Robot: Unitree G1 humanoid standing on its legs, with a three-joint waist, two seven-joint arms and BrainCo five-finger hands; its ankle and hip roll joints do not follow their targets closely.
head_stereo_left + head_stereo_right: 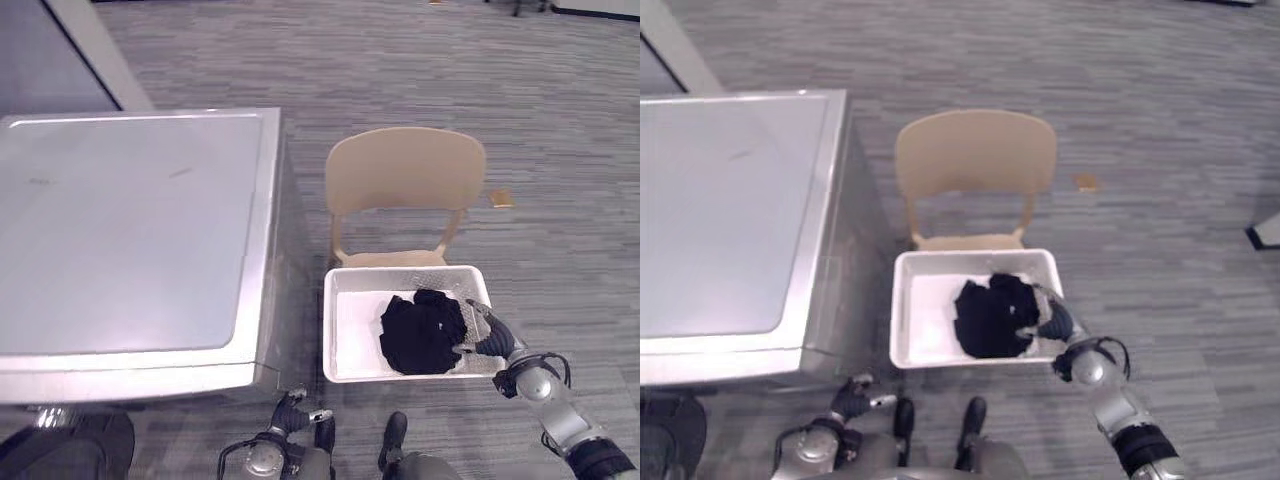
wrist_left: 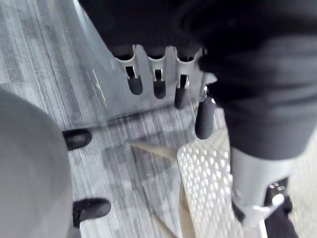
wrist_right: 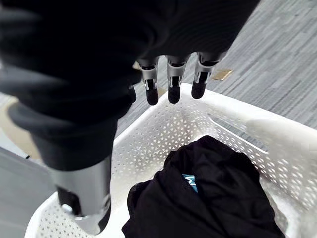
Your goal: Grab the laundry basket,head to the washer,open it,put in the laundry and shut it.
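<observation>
The white laundry basket [image 1: 345,330] sits on the seat of a tan chair [image 1: 405,170], which stands on grey carpet [image 1: 560,120] just beside the right side of the washer [image 1: 130,240]. The washer's round front door stands open. Inside the basket, a bundle of black laundry [image 1: 422,332] is heaped toward the right wall, leaving the left half of the basket floor bare.

The right hand [image 1: 492,338] hangs over the basket's right rim, near the front right corner, directly next to the laundry. Its wrist view shows the fingers [image 3: 172,83] straight and spread loosely above the perforated basket wall [image 3: 163,129], with the thumb apart; the hand is wide and holds nothing. Contact with the laundry cannot be confirmed.

The left hand [image 1: 292,408] is low, in front of the washer's front right corner and off the basket's front left corner. Its fingers [image 2: 158,77] are extended and relaxed, grasping nothing; the perforated basket wall [image 2: 205,173] shows just past them.

A small tan scrap [image 1: 500,199] lies on the carpet to the right of the chair.
</observation>
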